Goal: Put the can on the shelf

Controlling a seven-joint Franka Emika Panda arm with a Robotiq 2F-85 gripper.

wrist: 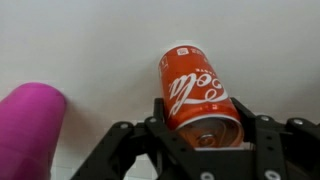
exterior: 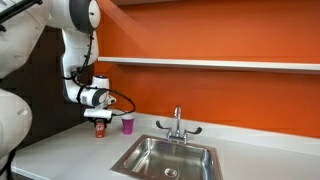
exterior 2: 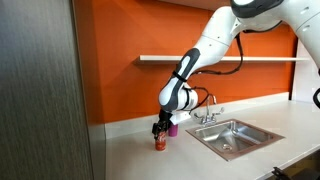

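One red drink can (exterior: 100, 128) was in the scene, standing upright on the white bench (exterior: 55, 152) at the lower left of an exterior view, and at lower centre in an exterior view (exterior 2: 160, 142). One purple-pink cup (exterior: 127, 123) stood just beside it on the same bench, apart from it and nearer the sink; it also showed in an exterior view (exterior 2: 172, 129). One stainless sink (exterior: 170, 158) was sunk into the bench toward the lower middle of the frame, with one chrome faucet (exterior: 178, 122) behind it.

One white robot arm (exterior: 80, 45) reached down from the upper left, and its hand (exterior: 98, 116) sat directly over the can. In the wrist view the hand (wrist: 200, 138) was clenched on the can (wrist: 198, 92): two dark fingers (wrist: 150, 128) flanked the can's sides, pressing at its upper part near the pale top. White script lettering ran along the red body there. The cup (wrist: 28, 125) filled the lower left corner of that view, clear of the fingers. The can's base had not left the bench.

One long, thin pale shelf (exterior: 220, 64) ran across the orange wall (exterior: 230, 30) in the upper half of the frame, well above the can and to the right of the arm. In an exterior view the shelf (exterior 2: 270, 58) passed behind the arm (exterior 2: 215, 45).
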